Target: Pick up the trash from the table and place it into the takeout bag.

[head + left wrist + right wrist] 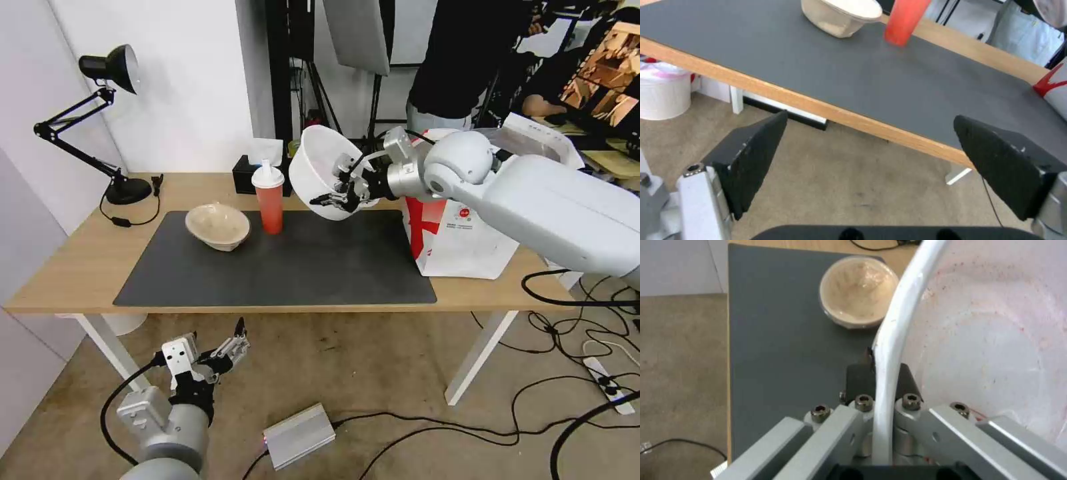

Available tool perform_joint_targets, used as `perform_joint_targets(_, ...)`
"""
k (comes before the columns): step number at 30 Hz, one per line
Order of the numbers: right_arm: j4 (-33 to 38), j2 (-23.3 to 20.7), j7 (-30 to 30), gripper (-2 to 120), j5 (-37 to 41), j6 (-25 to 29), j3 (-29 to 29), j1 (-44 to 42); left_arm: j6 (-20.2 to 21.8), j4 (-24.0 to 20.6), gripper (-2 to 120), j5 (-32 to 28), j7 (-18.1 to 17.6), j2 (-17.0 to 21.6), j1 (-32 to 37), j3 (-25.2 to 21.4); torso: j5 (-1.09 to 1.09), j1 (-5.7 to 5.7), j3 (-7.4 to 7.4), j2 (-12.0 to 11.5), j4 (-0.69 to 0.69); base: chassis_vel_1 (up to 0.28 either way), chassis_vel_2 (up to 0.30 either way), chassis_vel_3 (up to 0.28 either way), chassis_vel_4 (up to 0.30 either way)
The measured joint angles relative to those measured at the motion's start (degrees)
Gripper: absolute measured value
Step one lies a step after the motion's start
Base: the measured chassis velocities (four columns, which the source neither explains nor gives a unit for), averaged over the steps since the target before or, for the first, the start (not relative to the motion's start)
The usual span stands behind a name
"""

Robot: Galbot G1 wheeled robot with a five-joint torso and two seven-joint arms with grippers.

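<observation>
My right gripper (pixel 341 193) is shut on the rim of the big white bowl (pixel 319 165), holding it tilted in the air above the mat's far edge, left of the takeout bag (pixel 460 243). Up close, the bowl's rim (pixel 889 350) is pinched between the fingers, with faint red specks on the inner wall (pixel 996 330). The red cup with the white lid (pixel 269 197) and the beige pulp bowl (pixel 217 226) stand on the dark mat (pixel 280 267). My left gripper (pixel 230 348) hangs open below the table's front edge, over the floor.
A black desk lamp (pixel 110 127) stands at the table's far left and a black tissue box (pixel 250 175) sits behind the cup. A silver box (pixel 299 435) and cables lie on the floor. A white bin (pixel 662 95) sits under the table. A person stands behind the bag.
</observation>
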Motion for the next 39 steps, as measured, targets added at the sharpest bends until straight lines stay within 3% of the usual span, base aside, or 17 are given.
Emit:
perform_joint_targets(25, -5.31, 6.62, -0.1, 0, 2.45, 0.12, -1.44, 5.3, -1.01, 1.08, 100, 0.13, 0.03, 0.46, -1.04, 0.37, 0.0, 0.0, 0.0, 0.0, -0.01, 0.0, 0.0, 0.0, 0.0)
perform_joint_targets(39, -6.95, 7.36, -0.29, 0, 3.23, 0.17, -1.86, 7.62, -1.06, 1.52, 100, 0.05, 0.08, 1.4, -1.21, 0.48, 0.0, 0.0, 0.0, 0.0, 0.0, 0.0, 0.0, 0.0, 0.0)
